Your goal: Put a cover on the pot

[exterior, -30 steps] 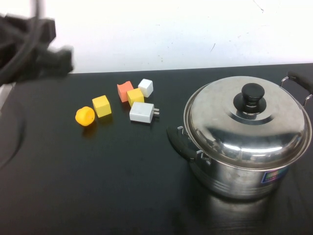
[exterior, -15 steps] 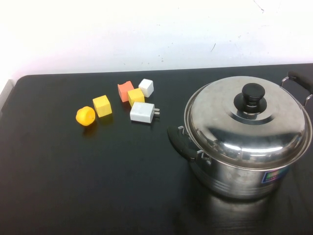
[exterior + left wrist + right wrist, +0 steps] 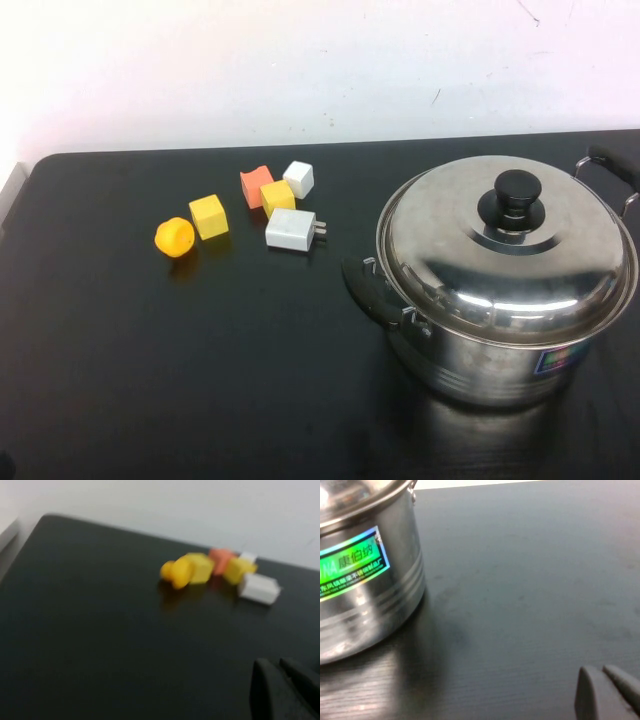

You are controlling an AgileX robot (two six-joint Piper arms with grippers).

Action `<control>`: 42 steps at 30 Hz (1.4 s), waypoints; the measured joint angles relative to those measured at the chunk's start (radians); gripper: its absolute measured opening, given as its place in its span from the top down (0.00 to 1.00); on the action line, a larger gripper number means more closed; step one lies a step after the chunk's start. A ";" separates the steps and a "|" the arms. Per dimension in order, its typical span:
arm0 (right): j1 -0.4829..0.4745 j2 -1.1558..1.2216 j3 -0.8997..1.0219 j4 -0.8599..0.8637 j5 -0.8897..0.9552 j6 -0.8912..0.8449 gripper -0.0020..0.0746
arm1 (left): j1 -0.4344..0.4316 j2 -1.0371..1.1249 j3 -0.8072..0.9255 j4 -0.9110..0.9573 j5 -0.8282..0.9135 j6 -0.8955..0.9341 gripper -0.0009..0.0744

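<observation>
The steel pot (image 3: 500,370) stands at the table's right, with black side handles and a sticker (image 3: 555,360). The domed lid with a black knob (image 3: 518,192) sits on its rim. The pot wall and its green sticker also show in the right wrist view (image 3: 365,595). My left gripper (image 3: 277,666) is shut and empty, low over the bare table at the left, out of the high view. My right gripper (image 3: 600,672) is shut and empty beside the pot, also out of the high view.
Small things lie at the table's back middle: an orange ball (image 3: 174,237), a yellow cube (image 3: 208,216), a red block (image 3: 255,185), another yellow cube (image 3: 277,197), a white cube (image 3: 298,179) and a white charger (image 3: 291,230).
The left arm, seen at the upper left one second ago, has left the high view. The pot and lid have not moved.
</observation>
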 joint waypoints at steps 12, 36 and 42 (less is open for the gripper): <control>0.000 0.000 0.000 0.000 0.000 0.000 0.98 | 0.066 -0.008 0.034 -0.019 0.106 0.000 0.99; 0.000 0.000 0.000 0.000 0.000 0.000 0.98 | 0.066 -0.008 0.034 -0.081 0.114 0.179 0.99; 0.000 0.000 0.000 0.000 0.000 0.000 0.98 | 0.066 -0.008 0.034 -0.065 0.116 0.183 0.99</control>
